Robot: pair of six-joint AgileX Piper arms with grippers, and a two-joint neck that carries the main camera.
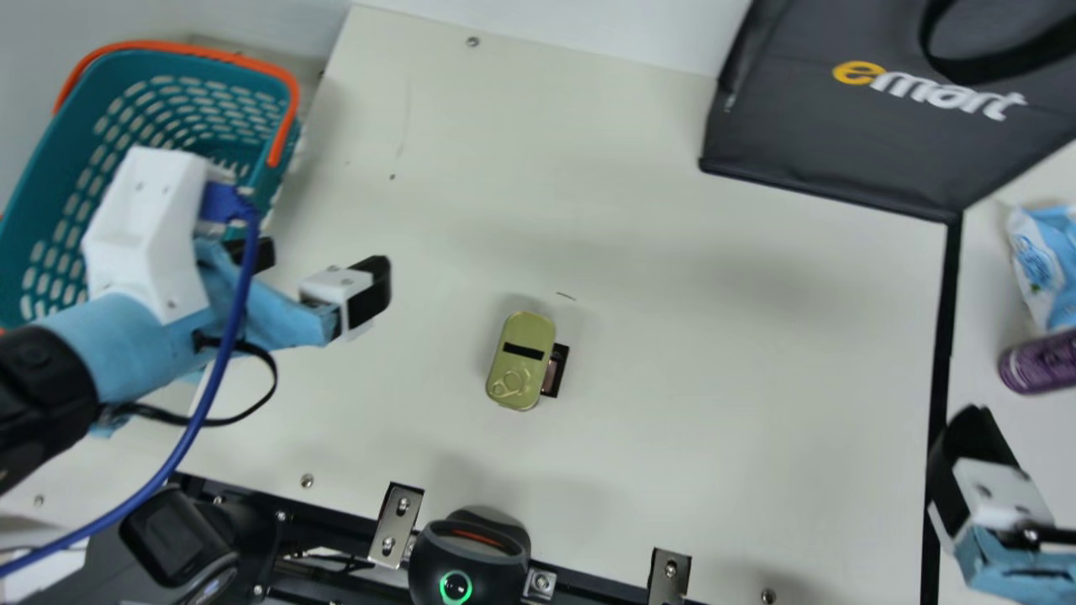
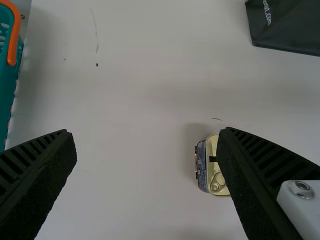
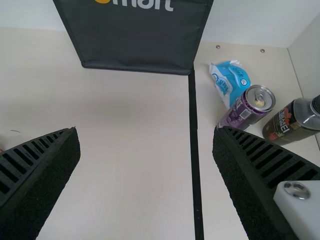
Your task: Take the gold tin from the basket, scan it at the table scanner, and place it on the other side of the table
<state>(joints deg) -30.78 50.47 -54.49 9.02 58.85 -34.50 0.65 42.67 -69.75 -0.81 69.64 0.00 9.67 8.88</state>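
Observation:
The gold tin (image 1: 519, 361) lies flat in the middle of the table, ring-pull side up, with a small dark patch showing at its side. My left gripper (image 1: 324, 273) is above the table between the basket (image 1: 50, 193) and the tin, its fingers spread with nothing between them. In the left wrist view the gold tin (image 2: 212, 167) shows partly behind one finger of the left gripper (image 2: 147, 165). At the right edge of the main view is my right gripper (image 1: 975, 445); in the right wrist view the right gripper (image 3: 146, 165) stands open and empty.
A black bag (image 1: 841, 126) stands at the back right. Past the black line are a blue-white packet (image 3: 231, 82), a purple can (image 3: 248, 107) and a dark bottle (image 3: 295, 122). The scanner (image 1: 469, 559) is at the front edge.

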